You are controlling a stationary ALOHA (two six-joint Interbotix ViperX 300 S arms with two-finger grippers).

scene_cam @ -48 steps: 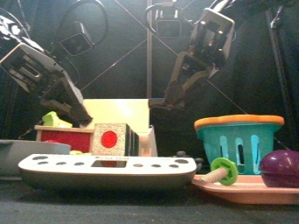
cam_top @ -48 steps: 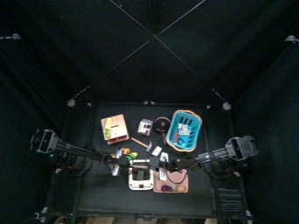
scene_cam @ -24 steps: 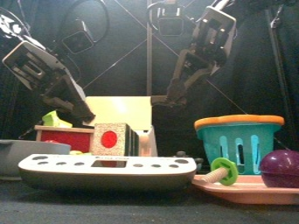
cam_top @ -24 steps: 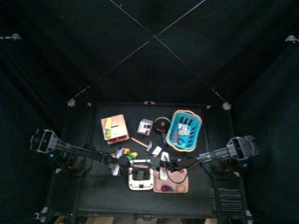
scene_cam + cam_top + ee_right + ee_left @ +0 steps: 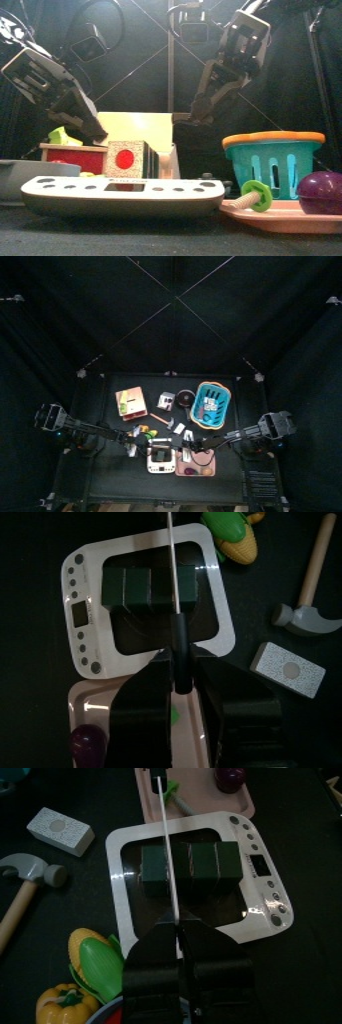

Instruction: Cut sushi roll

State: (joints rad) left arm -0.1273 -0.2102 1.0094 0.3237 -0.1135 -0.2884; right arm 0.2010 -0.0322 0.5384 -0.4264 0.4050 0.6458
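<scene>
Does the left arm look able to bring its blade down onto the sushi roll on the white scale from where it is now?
Probably yes. In the left wrist view the left tool holds a knife whose blade lies over the dark sushi roll on the white scale, and nothing stands between them.

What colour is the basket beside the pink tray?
Teal with an orange rim, clearest in the front view.

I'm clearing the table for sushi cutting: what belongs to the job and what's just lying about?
Job: dark green sushi roll, white rounded board under it, black-handled thin knife.
Lying about: grey toy hammer, yellow toy corn, teal plastic basket, purple ball, pink tray.
</scene>
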